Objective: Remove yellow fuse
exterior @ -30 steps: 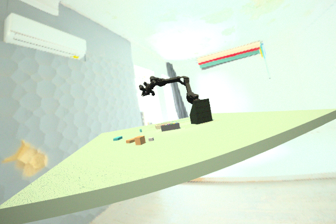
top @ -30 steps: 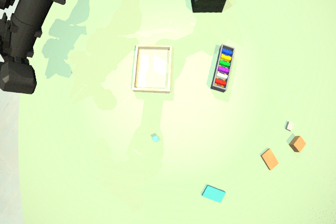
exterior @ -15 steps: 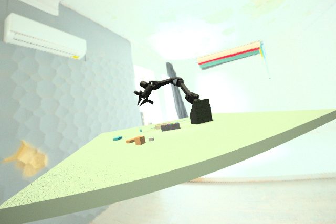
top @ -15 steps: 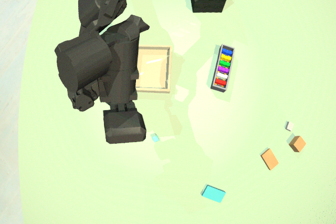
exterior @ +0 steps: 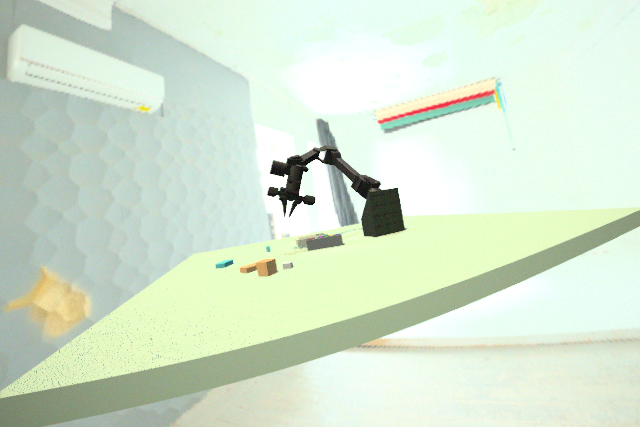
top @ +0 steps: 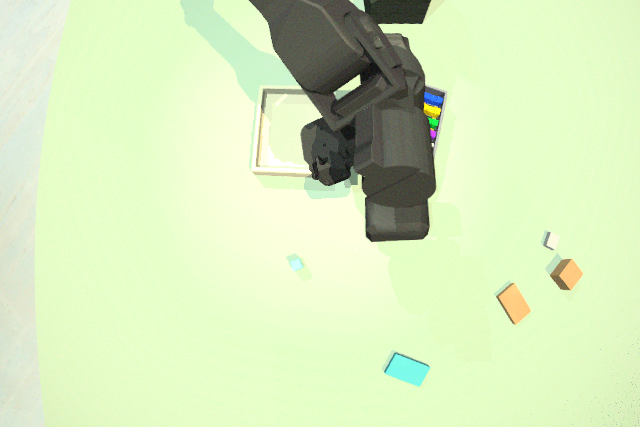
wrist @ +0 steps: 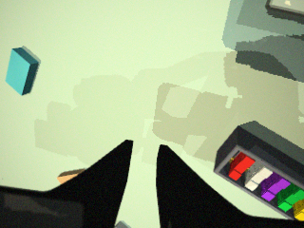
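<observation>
1. Top view, from the left: the tray (top: 256, 127) (exterior: 300, 243) (wrist: 272, 9) comes first, its right side covered by the arm (top: 395, 138) (exterior: 347, 169). The fuse block (top: 442, 113) (exterior: 324, 243) (wrist: 275, 142) peeks out on the arm's right, with its lower end hidden.
2. In that visible strip we find the yellow fuse (top: 432, 110) (wrist: 300, 210), seated between the blue fuse (top: 433, 98) and the green fuse (top: 433, 123) (wrist: 291, 198). We cannot see the end effector's fingertips from above.
3. Exterior view, again from the left: the end effector (exterior: 287, 215) (wrist: 144, 149) hangs above the desk (exterior: 351, 303), with the block lower and to its right. Individual fuses are too small here for us to tell apart.
4. Wrist view: the fingers stand a little apart with nothing between them. The yellow fuse lies to their lower right — the relation we judge the coming move turns on — so we need a sideways shift along the row before descending.
5. The fuse's long axis seems to run across the block's narrow width, as its neighbours' do. We would settle the finger angle against that axis first; close neighbours leave little room.
6. At the wrist view's far right, the frame cuts off the yellow fuse and the block's far end — we cannot check its outer side there.
</observation>
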Motion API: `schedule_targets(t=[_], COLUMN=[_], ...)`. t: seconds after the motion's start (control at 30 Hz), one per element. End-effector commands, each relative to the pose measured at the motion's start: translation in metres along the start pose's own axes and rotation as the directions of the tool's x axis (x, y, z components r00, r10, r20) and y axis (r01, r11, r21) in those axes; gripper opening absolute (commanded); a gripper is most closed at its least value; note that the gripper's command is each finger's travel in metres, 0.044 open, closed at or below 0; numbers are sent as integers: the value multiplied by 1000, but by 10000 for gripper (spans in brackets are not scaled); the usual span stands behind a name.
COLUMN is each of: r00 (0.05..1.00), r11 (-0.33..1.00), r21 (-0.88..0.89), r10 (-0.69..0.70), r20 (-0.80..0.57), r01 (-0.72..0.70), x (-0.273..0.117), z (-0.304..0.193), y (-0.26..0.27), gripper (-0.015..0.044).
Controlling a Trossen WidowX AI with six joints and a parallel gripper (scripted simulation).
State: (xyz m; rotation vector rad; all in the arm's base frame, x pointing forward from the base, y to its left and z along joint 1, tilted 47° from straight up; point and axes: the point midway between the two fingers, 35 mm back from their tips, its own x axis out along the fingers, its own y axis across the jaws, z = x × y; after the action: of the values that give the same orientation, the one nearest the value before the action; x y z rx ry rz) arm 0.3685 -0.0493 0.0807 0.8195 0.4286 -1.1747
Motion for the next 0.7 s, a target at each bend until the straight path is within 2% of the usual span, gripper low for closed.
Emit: schedule_targets(t=[0.0, 0.27, 0.67], r00=[986, 928, 924], r11=[979, 905, 901], r21=[115, 279, 288], r10=[-168, -358, -366], r20=[-6, 98, 107], r01=[168, 320, 324], x=[11, 12, 13], z=[-46, -77, -77], y=[-57, -138, -142], gripper=[69, 69, 69])
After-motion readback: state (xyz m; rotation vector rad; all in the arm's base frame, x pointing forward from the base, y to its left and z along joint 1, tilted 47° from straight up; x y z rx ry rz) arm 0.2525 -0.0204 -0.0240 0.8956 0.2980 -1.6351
